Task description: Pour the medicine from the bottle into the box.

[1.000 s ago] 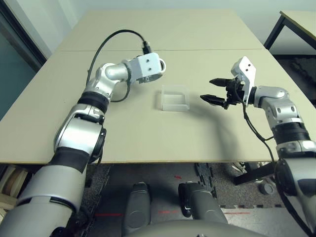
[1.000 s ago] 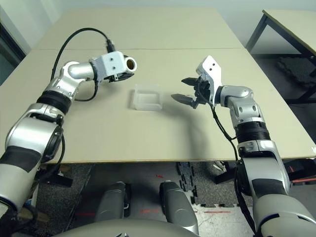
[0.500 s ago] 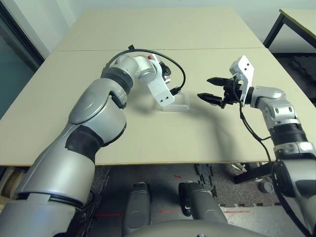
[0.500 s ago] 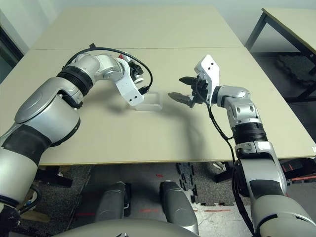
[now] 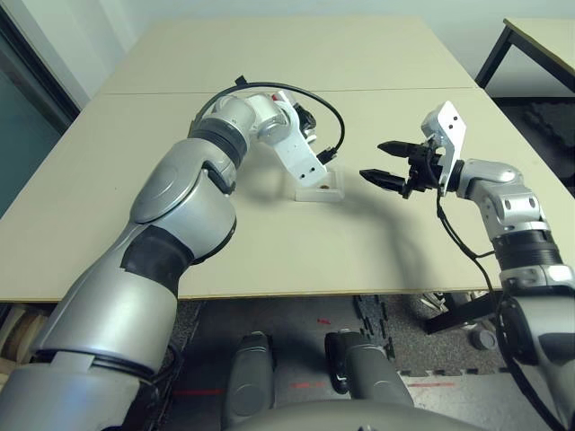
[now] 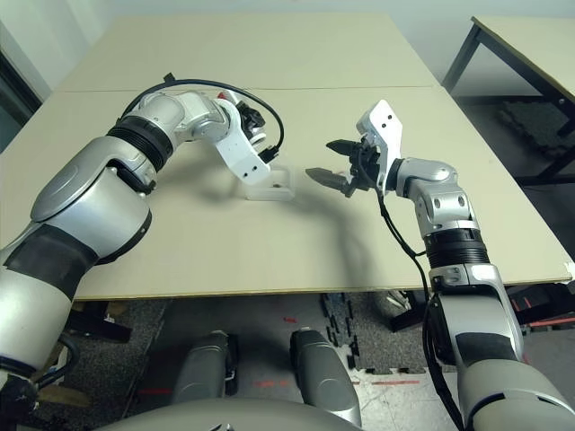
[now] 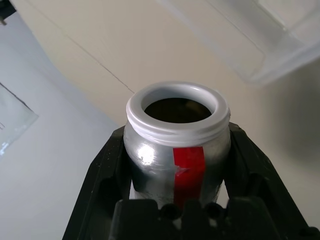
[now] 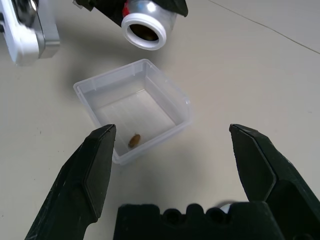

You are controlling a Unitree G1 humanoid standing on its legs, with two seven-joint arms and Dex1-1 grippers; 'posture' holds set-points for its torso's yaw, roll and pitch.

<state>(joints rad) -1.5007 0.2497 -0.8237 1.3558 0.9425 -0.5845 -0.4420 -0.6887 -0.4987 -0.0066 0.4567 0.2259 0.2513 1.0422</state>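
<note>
One brown pill [image 8: 134, 140] visible; bottle [image 7: 189, 170] contents dark; left tool [image 7: 177, 165] clamps bottle, right tool [image 8: 172, 150] wide, empty.

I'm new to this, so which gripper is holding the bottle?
The left gripper, closed around the bottle above the box; the right gripper stands open, holding nothing.

This looks like a lab or workshop room. Pale tables [image 5: 252, 260] with plain tops and thin seams fill the middle of the left eye view, and a second table [image 5: 550, 45] on dark metal legs stands at the upper right. A bare white wall [image 5: 359, 9] runs along the top edge. Below the near table edge, the floor [image 5: 296, 314] has dark matting with jigsaw-cut edges and strips of red tape [image 5: 431, 385]; a dark-framed glass panel [image 5: 22, 108] is at the upper left.
</note>
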